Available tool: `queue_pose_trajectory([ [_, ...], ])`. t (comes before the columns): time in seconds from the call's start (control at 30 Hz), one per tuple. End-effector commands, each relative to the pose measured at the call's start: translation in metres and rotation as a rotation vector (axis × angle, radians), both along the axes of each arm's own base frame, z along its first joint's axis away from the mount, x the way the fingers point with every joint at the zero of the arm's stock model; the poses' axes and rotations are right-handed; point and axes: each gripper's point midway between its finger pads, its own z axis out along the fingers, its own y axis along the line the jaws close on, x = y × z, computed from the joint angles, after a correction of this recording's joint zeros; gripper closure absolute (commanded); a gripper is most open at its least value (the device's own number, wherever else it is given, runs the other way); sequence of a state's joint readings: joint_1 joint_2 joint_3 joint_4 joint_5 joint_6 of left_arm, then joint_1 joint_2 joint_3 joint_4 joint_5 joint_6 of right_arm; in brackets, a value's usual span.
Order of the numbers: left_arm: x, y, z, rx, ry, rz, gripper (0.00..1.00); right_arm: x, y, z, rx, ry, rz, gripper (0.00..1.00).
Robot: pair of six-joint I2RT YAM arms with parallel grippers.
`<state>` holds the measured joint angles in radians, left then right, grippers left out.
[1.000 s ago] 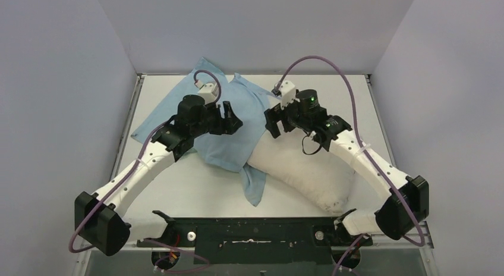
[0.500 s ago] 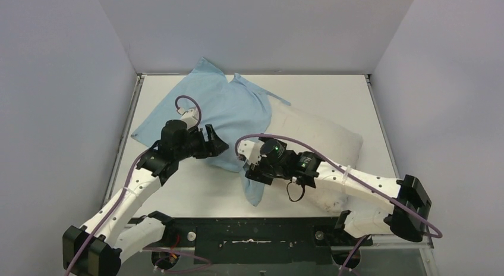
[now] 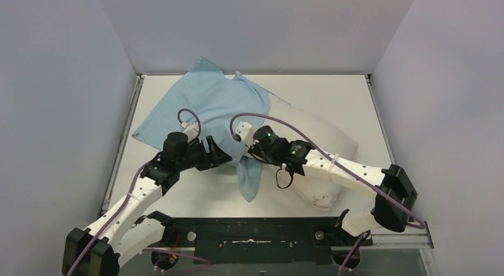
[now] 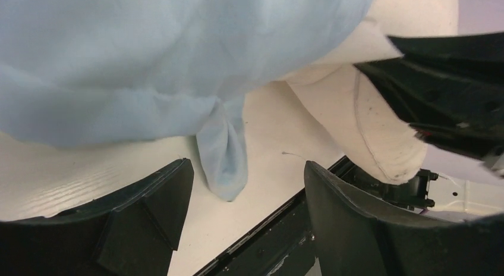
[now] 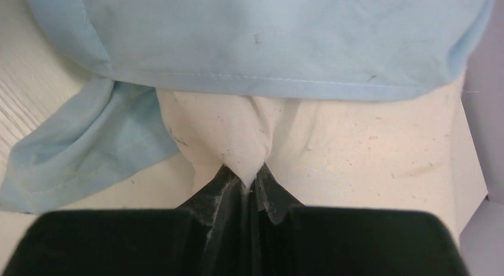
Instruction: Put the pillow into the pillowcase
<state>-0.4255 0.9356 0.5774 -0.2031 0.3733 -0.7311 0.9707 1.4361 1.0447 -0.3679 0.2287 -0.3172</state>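
Left gripper (image 3: 221, 159): jaws spread wide, nothing between them; I see it low over table (image 3: 333, 91), just beside hanging corner of pillowcase (image 3: 208, 106). Pillowcase: light blue, spread over far-left of table, hem draped over left end of pillow (image 3: 324, 146); whether pillow sits inside, I cannot tell. Right gripper (image 5: 246, 184): clenched on pinched fold of pillow cloth, just below hem. Pillow: off-white, lying right of centre, partly beneath my right arm (image 3: 350, 169).

Lab booth: grey walls (image 3: 59, 80) enclose a white table (image 3: 333, 91)
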Motion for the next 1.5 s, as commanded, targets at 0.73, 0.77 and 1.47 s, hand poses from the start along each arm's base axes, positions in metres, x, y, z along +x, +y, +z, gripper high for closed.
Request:
queue_pose_trajectory([
  [0.73,0.047,-0.025,-0.003,-0.001,-0.212,0.013,0.75,0.063,0.051,0.175,0.89,-0.001,-0.265,1.0],
  [0.77,0.044,-0.03,0.009,-0.017,-0.233,-0.007,0.92,0.064,0.052,0.175,0.904,0.005,-0.272,1.0],
  [1.47,-0.059,-0.058,0.265,-0.066,-0.681,-0.205,1.0,0.033,0.058,0.215,1.093,0.138,-0.378,1.0],
])
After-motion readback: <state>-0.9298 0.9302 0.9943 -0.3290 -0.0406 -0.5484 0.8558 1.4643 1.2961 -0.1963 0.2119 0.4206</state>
